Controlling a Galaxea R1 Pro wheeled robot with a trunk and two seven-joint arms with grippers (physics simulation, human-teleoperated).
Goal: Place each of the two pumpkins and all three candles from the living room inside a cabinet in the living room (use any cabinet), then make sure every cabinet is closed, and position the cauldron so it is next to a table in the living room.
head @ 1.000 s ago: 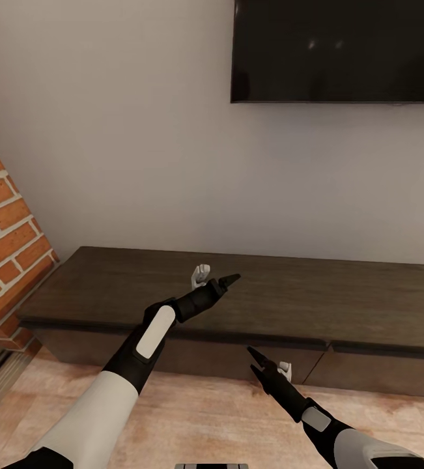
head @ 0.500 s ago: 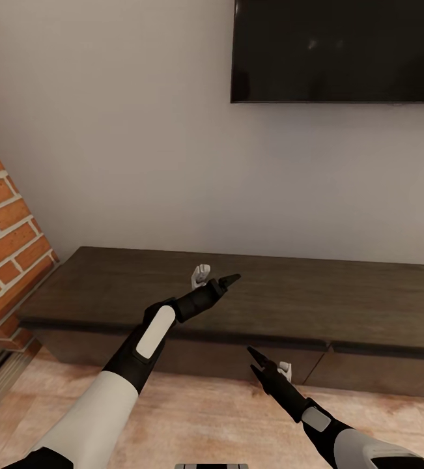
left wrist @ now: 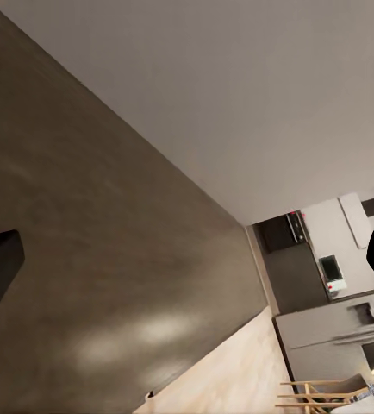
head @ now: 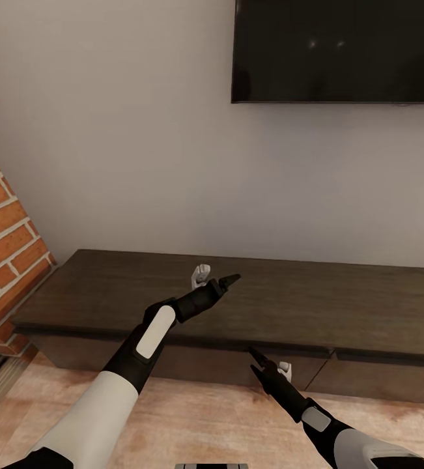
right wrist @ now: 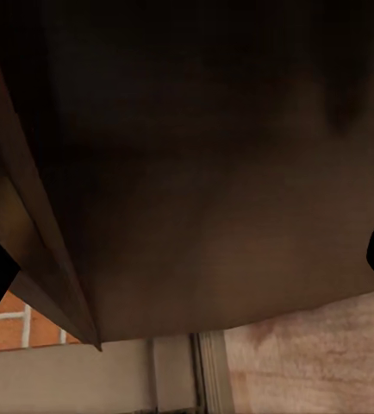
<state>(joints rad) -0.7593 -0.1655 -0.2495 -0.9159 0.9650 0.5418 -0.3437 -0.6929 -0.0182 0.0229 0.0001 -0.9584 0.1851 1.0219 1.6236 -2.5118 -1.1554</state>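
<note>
Both tools hang spread and empty: left tool [head: 228, 281] over the cabinet [head: 342, 306] top, right tool [head: 256, 362] before its front. Stiff, handle-less fronts likely need edge grip.

A plain pale grey wall [head: 120, 143] carries a dark television [head: 339, 49] at upper right. Red brick [head: 3, 260] with pale mortar stands at the left edge. Light wood planks cover the floor [head: 212, 417], with a darker strip beside the brick.
</note>
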